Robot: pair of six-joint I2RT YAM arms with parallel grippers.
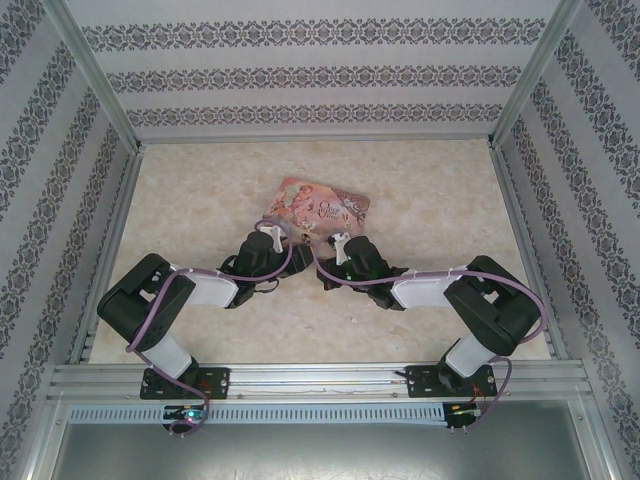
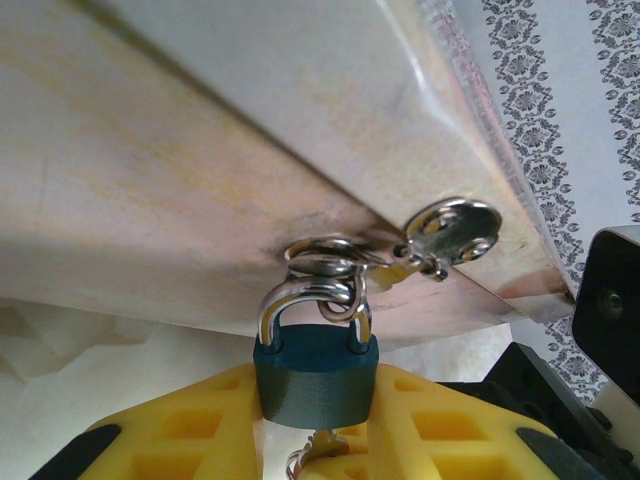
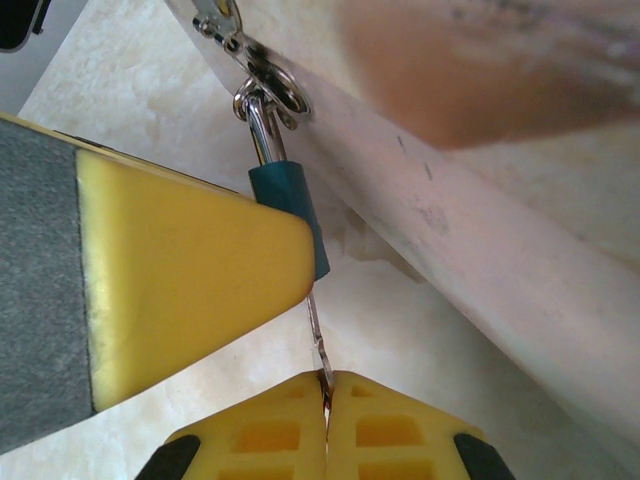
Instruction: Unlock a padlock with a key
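Note:
The padlock (image 2: 316,380) has a blue body, and its silver shackle (image 2: 298,298) is hooked through metal rings on the hasp of the pink tin (image 1: 322,207). My left gripper (image 2: 316,402) is shut on the padlock body, a yellow finger on each side. The key (image 3: 318,345) is a thin silver sliver running from the padlock's underside (image 3: 292,198) down into my right gripper (image 3: 327,385), which is shut on it. From the left wrist, the key's head (image 2: 328,442) shows just under the padlock. In the top view both grippers (image 1: 285,245) (image 1: 325,255) meet at the tin's near edge.
The tin's pale metal side (image 3: 480,230) hangs close above the right gripper, and its hasp plate (image 2: 455,228) sits right of the shackle. The left gripper's yellow finger (image 3: 190,270) crowds the right wrist view. Patterned walls and aluminium rails (image 1: 300,375) ring the marbled table (image 1: 200,190).

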